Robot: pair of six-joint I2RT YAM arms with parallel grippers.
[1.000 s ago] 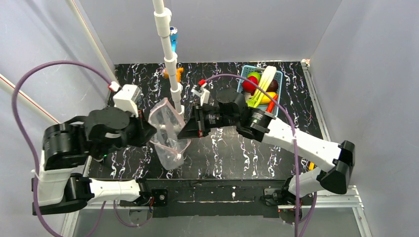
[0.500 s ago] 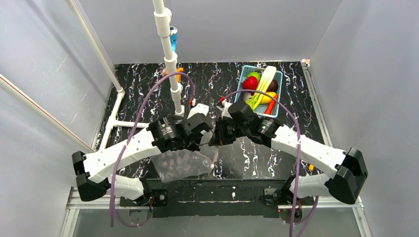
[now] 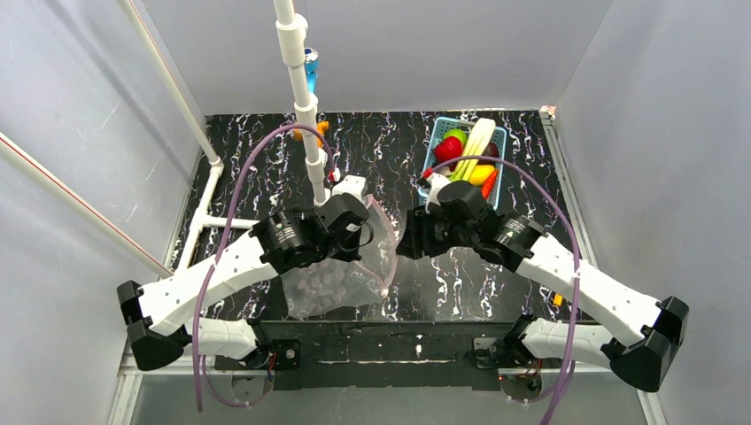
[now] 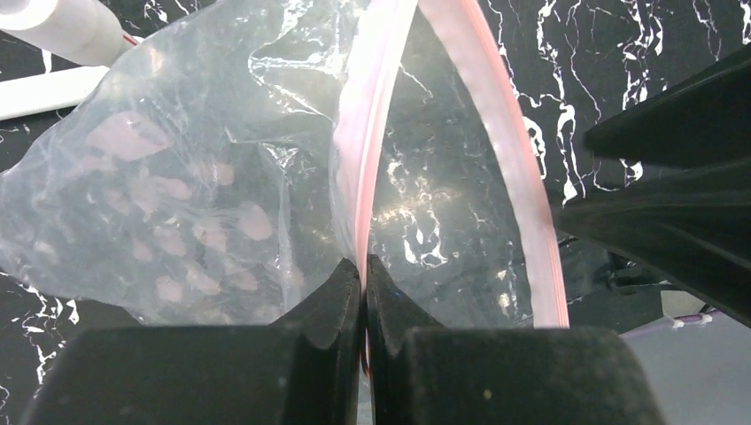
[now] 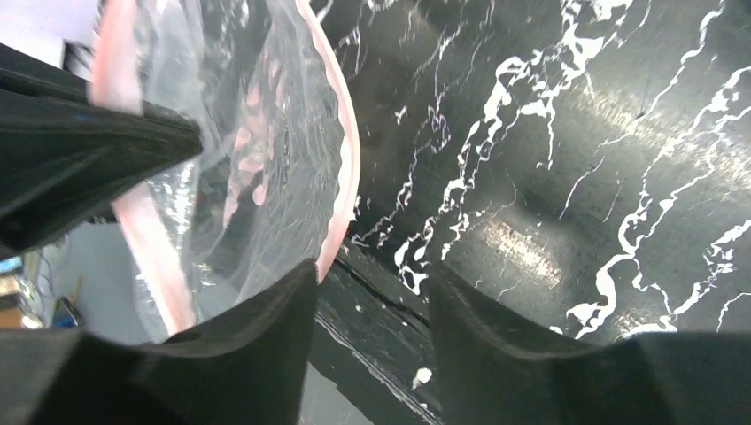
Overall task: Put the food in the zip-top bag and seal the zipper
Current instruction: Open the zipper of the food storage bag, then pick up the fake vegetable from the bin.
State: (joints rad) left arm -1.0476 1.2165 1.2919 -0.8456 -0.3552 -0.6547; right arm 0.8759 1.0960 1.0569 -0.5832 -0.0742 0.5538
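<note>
Pink zipper [image 4: 361, 159] tight between left tool [image 4: 364, 267] tips: left wrist view only.

Zip-top bag [image 3: 332, 282]: clear, pink-dotted, floppy, crumpled at near edge of table [image 3: 257, 142], mouth raised, gaping toward right. Zipper [image 4: 363, 133]: pale pink strip, unsealed, two sides bowed apart. Food [image 3: 465, 155]: heaped in light-blue basket [image 3: 502, 146], far right, well apart from bag; leek [image 3: 476, 140] diagonal on top, tomato [image 3: 447, 149] beside, yellow fruit [image 3: 481, 173] at near end.
</note>
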